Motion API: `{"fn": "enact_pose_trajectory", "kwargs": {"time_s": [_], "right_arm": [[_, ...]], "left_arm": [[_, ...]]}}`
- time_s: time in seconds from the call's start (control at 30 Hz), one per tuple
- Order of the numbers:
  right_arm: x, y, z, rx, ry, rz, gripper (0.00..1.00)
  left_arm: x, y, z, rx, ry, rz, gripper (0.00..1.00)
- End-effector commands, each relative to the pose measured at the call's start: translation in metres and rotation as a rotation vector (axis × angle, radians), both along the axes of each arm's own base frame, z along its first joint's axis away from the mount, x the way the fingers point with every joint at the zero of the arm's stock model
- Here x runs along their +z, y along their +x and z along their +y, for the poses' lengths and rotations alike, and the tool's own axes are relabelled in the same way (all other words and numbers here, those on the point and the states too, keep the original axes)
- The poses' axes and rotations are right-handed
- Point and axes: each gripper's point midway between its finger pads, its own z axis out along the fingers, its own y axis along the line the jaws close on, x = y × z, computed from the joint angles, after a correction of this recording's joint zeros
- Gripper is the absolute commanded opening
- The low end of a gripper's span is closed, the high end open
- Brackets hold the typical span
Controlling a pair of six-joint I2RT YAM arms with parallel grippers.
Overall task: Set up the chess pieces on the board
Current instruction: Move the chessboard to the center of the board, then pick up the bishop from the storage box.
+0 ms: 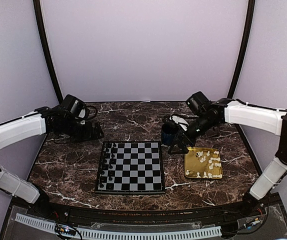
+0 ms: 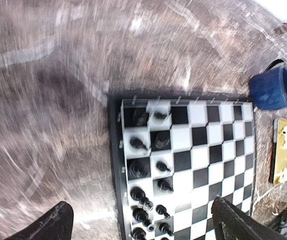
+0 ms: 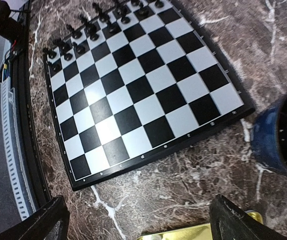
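Left hand (image 2: 139,206) and right hand (image 3: 138,201) hung released; you next needed chess pieces (image 1: 213,162) from the tray (image 1: 189,165) beside the right.

The top camera looked down from high behind; both wrist cameras faced down closely, sharing the black-and-grey checkered chessboard (image 3: 133,100).

Dark marble table (image 1: 133,114), board (image 1: 139,169), blue cup (image 1: 169,134), gold tray (image 1: 191,165)

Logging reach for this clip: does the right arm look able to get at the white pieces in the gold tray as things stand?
Probably yes. Its open fingers hang just beside the tray, holding nothing, and the white pieces lie uncovered. The blue cup stands off to the side.
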Motion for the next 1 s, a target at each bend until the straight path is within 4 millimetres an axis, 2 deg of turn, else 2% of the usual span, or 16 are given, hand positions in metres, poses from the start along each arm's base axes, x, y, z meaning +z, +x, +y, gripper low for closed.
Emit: {"fn": "enact_pose_trajectory", "kwargs": {"time_s": [0.0, 0.13, 0.2, 0.27, 0.4, 0.47, 0.53, 0.6, 0.67, 0.7, 0.77, 0.87, 0.9, 0.97], "right_arm": [[0.033, 0.016, -0.022, -0.040, 0.092, -0.092, 0.98], [0.068, 0.018, -0.035, -0.073, 0.197, -0.166, 0.98], [0.086, 0.031, -0.047, -0.147, 0.173, -0.281, 0.98], [0.092, 0.035, -0.065, -0.165, 0.110, -0.406, 0.98], [0.093, 0.077, -0.123, -0.434, -0.133, -0.606, 0.98], [0.096, 0.089, -0.142, -0.526, -0.124, -0.605, 0.98], [0.088, 0.082, -0.147, -0.481, -0.065, -0.533, 0.97], [0.081, 0.071, -0.150, -0.438, -0.018, -0.494, 0.97], [0.071, 0.064, -0.159, -0.436, -0.027, -0.489, 1.00], [0.062, 0.059, -0.161, -0.411, -0.054, -0.475, 0.95], [0.034, 0.049, -0.169, -0.377, -0.136, -0.412, 0.81], [-0.001, 0.029, -0.180, -0.317, -0.236, -0.280, 0.64], [-0.010, 0.020, -0.182, -0.297, -0.254, -0.230, 0.60], [-0.023, 0.008, -0.183, -0.267, -0.266, -0.178, 0.58]], "left_arm": [[0.035, 0.022, 0.000, -0.116, 0.142, -0.077, 0.99], [0.073, 0.047, -0.040, -0.290, 0.056, -0.263, 0.99], [0.096, 0.056, -0.054, -0.327, 0.015, -0.375, 0.99], [0.123, 0.064, -0.061, -0.339, 0.000, -0.495, 0.99], [0.168, 0.081, -0.068, -0.327, 0.025, -0.709, 0.99], [0.183, 0.087, -0.074, -0.344, 0.092, -0.802, 0.99], [0.191, 0.096, -0.080, -0.344, 0.117, -0.856, 0.99], [0.191, 0.112, -0.080, -0.298, 0.148, -0.874, 0.99], [0.173, 0.136, -0.063, -0.148, 0.242, -0.809, 0.99], [0.164, 0.144, -0.060, -0.131, 0.287, -0.763, 0.99], [0.136, 0.141, -0.092, -0.394, 0.289, -0.691, 0.99], [0.108, 0.143, -0.103, -0.362, 0.169, -0.600, 0.95], [0.097, 0.139, -0.104, -0.350, 0.127, -0.583, 0.93], [0.090, 0.127, -0.116, -0.399, 0.040, -0.601, 0.85]]}}
